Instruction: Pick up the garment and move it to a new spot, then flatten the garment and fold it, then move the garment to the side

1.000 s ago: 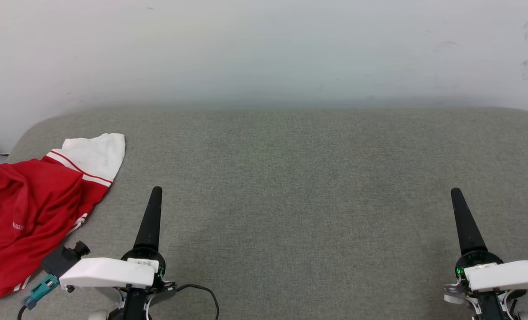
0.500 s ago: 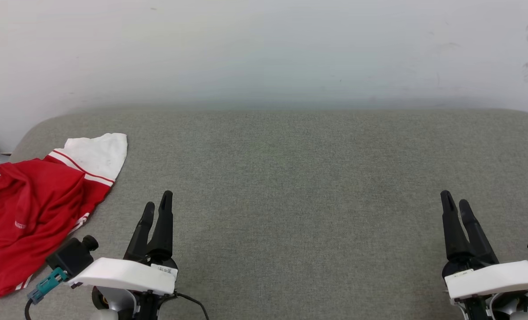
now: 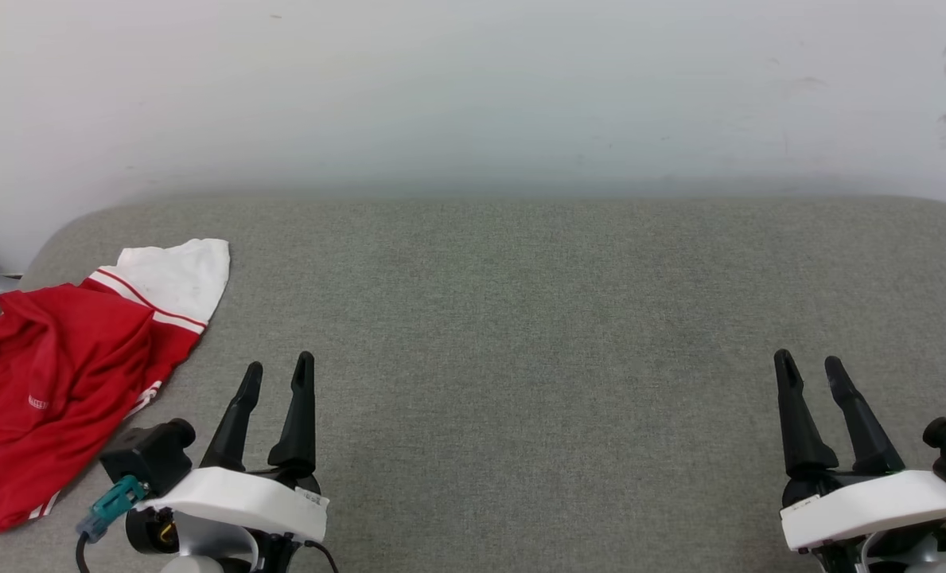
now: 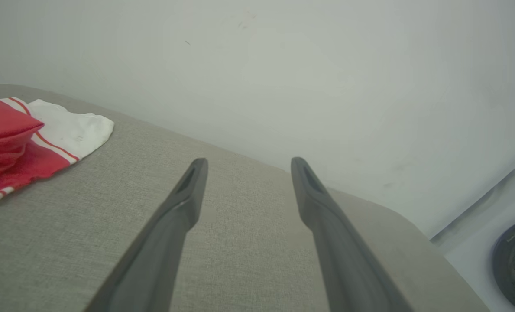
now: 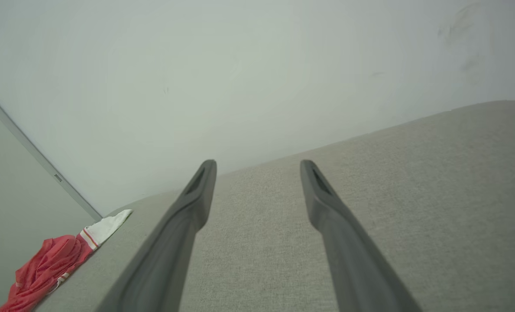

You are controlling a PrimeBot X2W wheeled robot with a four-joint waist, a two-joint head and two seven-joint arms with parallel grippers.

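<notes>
**Crumpled jersey waits at the far left as both arms stand ready**

At about 9 o'clock in the head view, the garment (image 3: pixel 67 374) lies in a loose red heap at the left end of the grey padded surface (image 3: pixel 520 302), unfolded and untouched. Its long axis runs from the white sleeve (image 3: pixel 174 274), at roughly 1 o'clock on the heap, down to a striped edge at 7 o'clock, close to the surface's front left corner.

Just beside it, the left gripper (image 3: pixel 278 363) hangs well above the padding with its two dark fingers spread apart and nothing between them. They point to 12 o'clock, towards the pale wall (image 3: pixel 473 95). From this gripper the heap sits at 9 o'clock, with the sleeve nearer 10. In the left wrist view the garment (image 4: pixel 19 143) shows off to the left of the fingers, not ahead of them.

A wide stretch of bare padding follows. At the far right, the right gripper (image 3: pixel 807 359) also stands with its fingers parted and empty, well apart from the heap, which shows small and distant in its wrist view.

The left arm is plainly the nearer. The pick-up has not begun, and it appears to call for a swing leftward, not a reach forward.
</notes>
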